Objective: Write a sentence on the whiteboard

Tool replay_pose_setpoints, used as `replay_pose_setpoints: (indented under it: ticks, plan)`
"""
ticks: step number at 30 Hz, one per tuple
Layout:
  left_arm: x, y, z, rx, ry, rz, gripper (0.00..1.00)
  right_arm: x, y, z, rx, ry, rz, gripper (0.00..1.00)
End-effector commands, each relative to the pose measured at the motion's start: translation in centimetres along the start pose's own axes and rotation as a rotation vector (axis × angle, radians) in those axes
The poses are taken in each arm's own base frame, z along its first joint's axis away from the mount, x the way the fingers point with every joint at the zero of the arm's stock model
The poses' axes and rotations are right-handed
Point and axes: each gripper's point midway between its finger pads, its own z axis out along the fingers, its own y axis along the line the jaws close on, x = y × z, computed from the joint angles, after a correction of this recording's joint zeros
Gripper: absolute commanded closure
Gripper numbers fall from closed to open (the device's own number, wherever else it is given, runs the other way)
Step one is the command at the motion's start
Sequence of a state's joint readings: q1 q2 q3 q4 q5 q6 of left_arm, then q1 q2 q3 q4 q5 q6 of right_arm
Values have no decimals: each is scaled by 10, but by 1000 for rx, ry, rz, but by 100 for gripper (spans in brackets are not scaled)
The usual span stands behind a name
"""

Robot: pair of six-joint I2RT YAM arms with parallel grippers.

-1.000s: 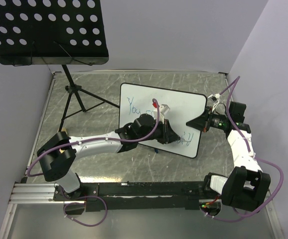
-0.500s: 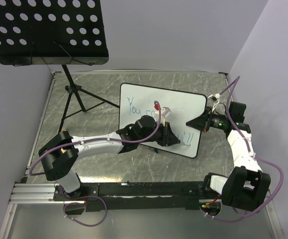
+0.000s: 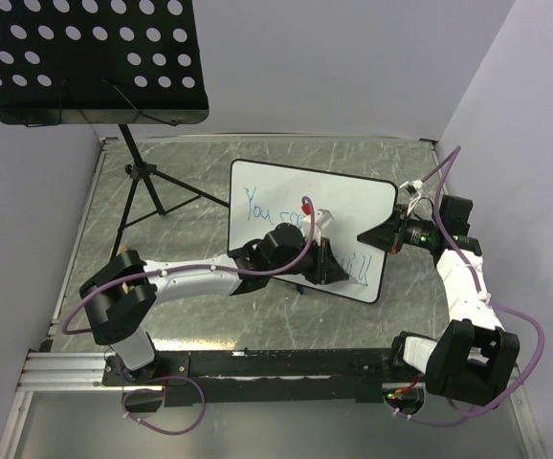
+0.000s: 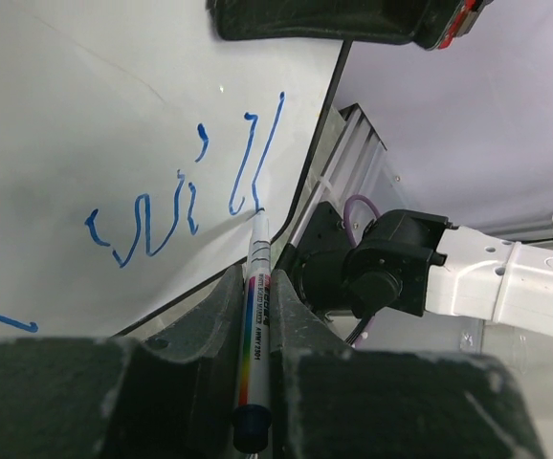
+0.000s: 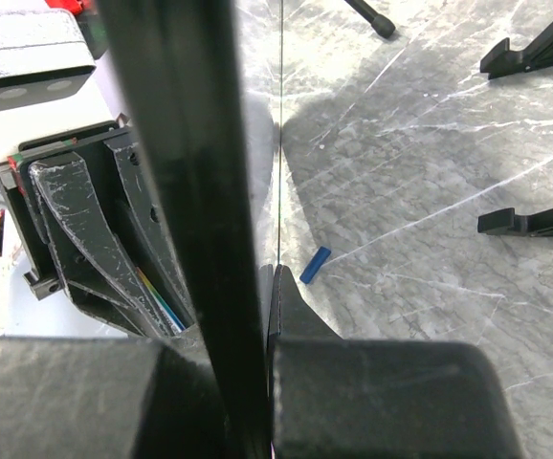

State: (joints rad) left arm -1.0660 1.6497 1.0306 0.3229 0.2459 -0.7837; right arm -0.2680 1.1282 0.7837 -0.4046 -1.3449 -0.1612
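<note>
White glossy rectangular whiteboard with rounded corners and a thin black frame [image 3: 353,199] stands propped near the middle of the grey marbled metal table [image 3: 190,172], a little to its right. At the far left, a black perforated music-stand tray [image 3: 85,57] rises on thin tripod legs, well apart from the board. The white left arm [image 3: 190,279] reaches from the near left across to the board's near edge. The white right arm [image 3: 460,277] comes in from the near right.

The right gripper [image 3: 372,236] is clenched on the whiteboard's right edge; its wrist view shows the black frame running straight between the fingers. The left gripper [image 3: 326,262] is over the board's near half, its fingers [image 4: 229,316] grasping a slim white marker with a rainbow stripe [image 4: 254,325].

The marker's tip touches the board just below the last letter of the blue handwritten sentence [image 4: 190,182], close to the frame. That word reads "will" in the left wrist view. "You" shows at the board's far left in the top view; part of the rest is hidden by the gripper.

A small blue cap-like piece [image 5: 316,264] lies on the table beside the board
</note>
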Motion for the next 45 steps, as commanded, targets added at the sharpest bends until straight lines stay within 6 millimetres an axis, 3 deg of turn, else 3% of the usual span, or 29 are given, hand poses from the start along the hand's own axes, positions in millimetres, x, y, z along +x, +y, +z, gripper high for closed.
replay_pose_setpoints:
  ticks: [1,6,11,14,20,25,26,27,29,31,35,38,45]
  plan:
    - [-21,-10,8,13,-54,15,99,-27,50,-6,-233,-43,-126,100]
    - [-29,-14,9,18,-71,23,99,-27,51,-6,-232,-43,-127,100]
    - [-42,-30,0,67,-116,41,99,-27,50,-6,-232,-43,-127,100]
    - [-54,-54,-20,129,-157,58,99,-27,51,-6,-234,-43,-126,100]
    - [-60,-69,-58,146,-198,105,99,-27,50,-6,-234,-43,-126,100]
    - [-57,-54,-84,89,-215,148,99,-27,50,-6,-231,-43,-130,100]
    - [-64,-54,-97,97,-236,167,99,-28,49,-6,-230,-44,-127,100]
    - [-58,-41,-101,70,-223,162,99,-28,49,-6,-226,-45,-141,100]
    - [-70,-30,-120,38,-259,174,99,-27,50,-6,-219,-42,-141,100]
    - [-69,-13,-131,-3,-248,173,99,-28,51,-6,-218,-43,-146,100]
    - [-91,14,-155,-72,-281,204,99,-29,53,-7,-226,-43,-154,100]
    - [-103,21,-166,-92,-300,231,99,-30,54,-7,-225,-42,-162,100]
    - [-122,10,-198,-81,-366,314,99,-31,53,-9,-218,-49,-202,100]
